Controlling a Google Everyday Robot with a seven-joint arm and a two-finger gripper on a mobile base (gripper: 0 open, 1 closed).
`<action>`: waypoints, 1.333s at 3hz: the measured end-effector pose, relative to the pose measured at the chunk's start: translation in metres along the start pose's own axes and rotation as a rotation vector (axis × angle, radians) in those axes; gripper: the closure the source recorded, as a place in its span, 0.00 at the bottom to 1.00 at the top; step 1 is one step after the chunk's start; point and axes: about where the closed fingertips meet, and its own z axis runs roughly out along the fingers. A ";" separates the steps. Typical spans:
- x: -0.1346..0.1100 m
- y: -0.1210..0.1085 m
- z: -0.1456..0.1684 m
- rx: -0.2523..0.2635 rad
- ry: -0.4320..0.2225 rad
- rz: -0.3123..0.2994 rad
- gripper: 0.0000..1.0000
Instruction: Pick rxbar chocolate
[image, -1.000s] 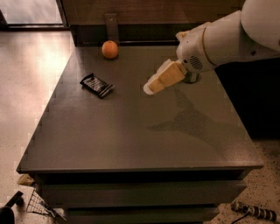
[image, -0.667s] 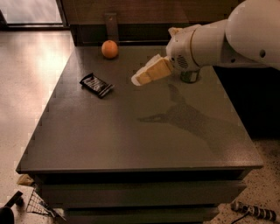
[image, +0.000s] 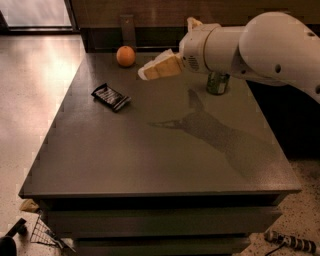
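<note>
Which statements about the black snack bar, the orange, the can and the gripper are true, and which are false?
1. The rxbar chocolate lies on the table, toward the picture's left of the gripper. True.
2. The gripper touches the bar. False: it hovers above the table, apart from the bar.
3. The orange sits near the table's far edge. True.
4. The green can lies on its side. False: it stands upright, partly behind the arm.

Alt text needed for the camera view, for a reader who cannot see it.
A white robot arm reaches in from the right, its pincer hovering above a dark table, to the right of a black-wrapped snack bar and not touching it. An orange sits near the far edge, and a green can stands partly behind the arm.
</note>
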 end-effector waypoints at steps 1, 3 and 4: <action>0.000 0.001 0.000 -0.003 0.001 0.000 0.00; 0.034 0.021 0.037 -0.043 -0.002 0.064 0.00; 0.066 0.043 0.073 -0.061 -0.045 0.132 0.00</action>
